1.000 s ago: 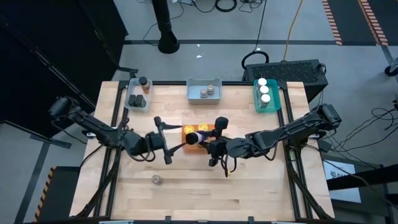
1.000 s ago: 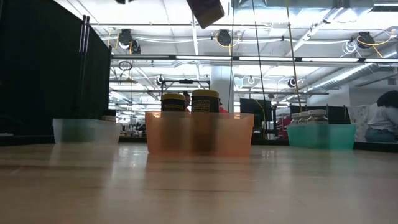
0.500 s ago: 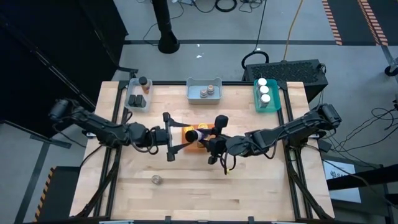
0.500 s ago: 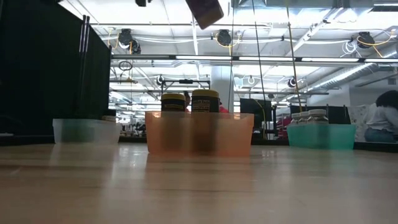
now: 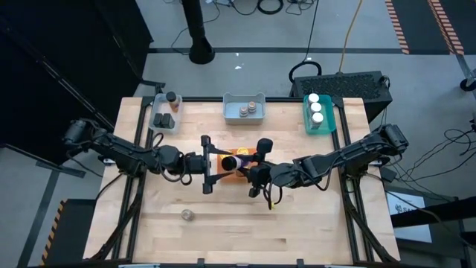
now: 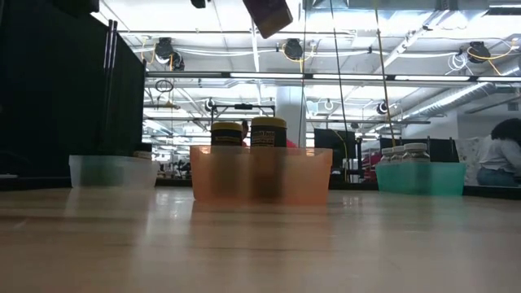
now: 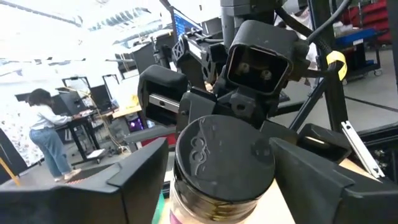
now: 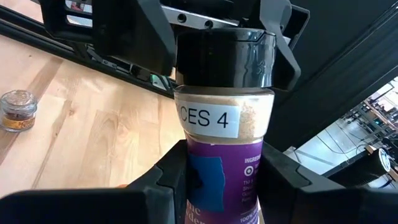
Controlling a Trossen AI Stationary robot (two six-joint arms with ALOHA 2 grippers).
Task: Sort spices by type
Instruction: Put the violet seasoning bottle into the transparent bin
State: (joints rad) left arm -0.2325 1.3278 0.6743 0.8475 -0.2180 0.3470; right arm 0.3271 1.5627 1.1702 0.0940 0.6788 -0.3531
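A spice jar (image 8: 222,118) with a dark lid, pale powder and a purple label is held in the air over the orange tray (image 5: 239,159). My right gripper (image 5: 251,173) is shut on it. My left gripper (image 5: 210,164) is open and comes level from the left. Its fingers stand on either side of the jar's lid (image 7: 225,158). Two yellow-lidded jars (image 6: 248,130) stand in the orange tray. One small jar (image 5: 187,215) stands alone on the near part of the table. My right gripper pinches the jar's labelled body (image 8: 219,177) between its two fingers, coming from the table's right. The jar is lifted clear and lies along the fingers, with its lid end toward the left gripper. My left gripper's fingers (image 8: 283,43) flank the lid; I cannot tell whether they touch it.
Along the far edge stand a clear tray (image 5: 165,113) with dark jars, a blue-grey tray (image 5: 245,109) with grey-lidded jars and a teal tray (image 5: 318,113) with white-lidded jars. Bare wood lies along the near edge around the lone jar. A person sits in the room beyond.
My left gripper has moved toward the table's right, up to the held jar, and its open fingers now stand around the lid. My right gripper and the jar have stayed over the orange tray.
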